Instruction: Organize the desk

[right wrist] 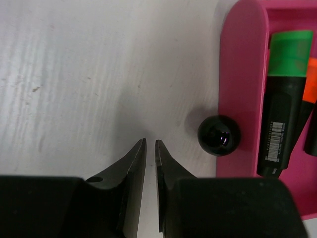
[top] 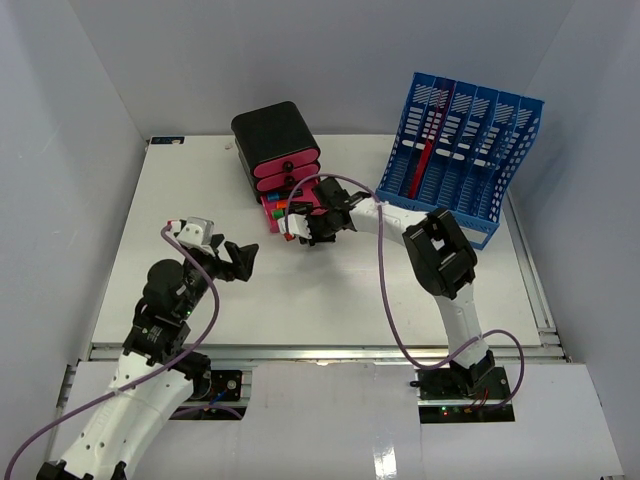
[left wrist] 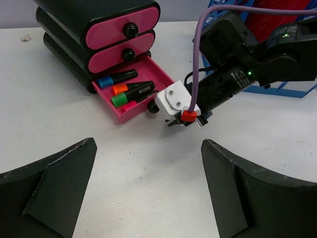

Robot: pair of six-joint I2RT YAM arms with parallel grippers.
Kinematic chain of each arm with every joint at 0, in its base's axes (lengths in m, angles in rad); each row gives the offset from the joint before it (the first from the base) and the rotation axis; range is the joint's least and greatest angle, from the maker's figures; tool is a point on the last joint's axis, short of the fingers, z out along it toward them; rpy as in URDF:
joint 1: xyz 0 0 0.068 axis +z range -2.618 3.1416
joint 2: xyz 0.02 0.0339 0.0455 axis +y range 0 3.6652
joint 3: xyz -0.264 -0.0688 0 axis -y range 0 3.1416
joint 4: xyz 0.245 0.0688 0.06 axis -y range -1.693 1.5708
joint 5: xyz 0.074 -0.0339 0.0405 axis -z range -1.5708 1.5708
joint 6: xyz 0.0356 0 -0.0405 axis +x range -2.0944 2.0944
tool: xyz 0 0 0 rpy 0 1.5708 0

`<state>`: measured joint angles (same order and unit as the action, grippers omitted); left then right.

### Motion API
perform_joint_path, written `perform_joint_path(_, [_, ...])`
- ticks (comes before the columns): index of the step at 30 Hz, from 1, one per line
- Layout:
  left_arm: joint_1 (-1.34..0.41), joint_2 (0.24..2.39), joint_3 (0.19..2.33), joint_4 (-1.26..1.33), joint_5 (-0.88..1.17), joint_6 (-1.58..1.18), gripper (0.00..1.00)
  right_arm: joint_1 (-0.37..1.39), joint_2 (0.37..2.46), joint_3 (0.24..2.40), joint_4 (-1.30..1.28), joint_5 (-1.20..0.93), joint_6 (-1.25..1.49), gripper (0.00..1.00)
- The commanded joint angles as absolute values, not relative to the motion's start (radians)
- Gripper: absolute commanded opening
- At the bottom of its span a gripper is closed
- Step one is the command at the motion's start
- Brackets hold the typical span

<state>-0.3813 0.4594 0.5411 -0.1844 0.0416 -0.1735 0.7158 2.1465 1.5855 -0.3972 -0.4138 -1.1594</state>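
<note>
The white desk (top: 330, 290) carries a black drawer unit (top: 275, 140) with pink fronts. Its bottom drawer (left wrist: 163, 74) is pulled out and holds several markers, among them a green-capped one (left wrist: 119, 100) and a blue-capped one (left wrist: 106, 81). My right gripper (right wrist: 150, 142) is shut with nothing between its fingers. It hovers low over the desk, just in front of the drawer's black knob (right wrist: 219, 135) and not touching it. My left gripper (left wrist: 148, 141) stands wide open above bare desk, well in front of the drawer, and it is empty.
A blue slotted file rack (top: 460, 160) stands at the back right with a red item (top: 425, 165) in one slot. Pale grey walls close in the desk on three sides. A metal rail (top: 320, 350) runs along the front edge.
</note>
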Motion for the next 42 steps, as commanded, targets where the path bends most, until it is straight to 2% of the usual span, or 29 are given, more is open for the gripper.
perform_joint_path(1, [-0.376,0.419,0.548,-0.196,-0.026,-0.176,0.98,0.721,2.181,1.635,-0.296,-0.314,-1.100,0.21])
perform_joint_path(13, [-0.376,0.389,0.543,-0.200,-0.060,-0.181,0.98,0.728,2.279,1.674,-0.078,-0.190,-1.076,0.36])
perform_joint_path(25, [-0.376,0.380,0.538,-0.195,-0.045,-0.187,0.98,0.723,2.358,1.789,0.017,-0.135,-1.070,0.68])
perform_joint_path(34, [-0.376,0.387,0.532,-0.189,-0.028,-0.189,0.98,0.715,2.407,1.848,0.034,-0.109,-1.051,0.86])
perform_joint_path(42, [-0.377,0.371,0.531,-0.193,-0.017,-0.193,0.98,0.710,2.386,1.824,0.032,-0.125,-1.039,0.91])
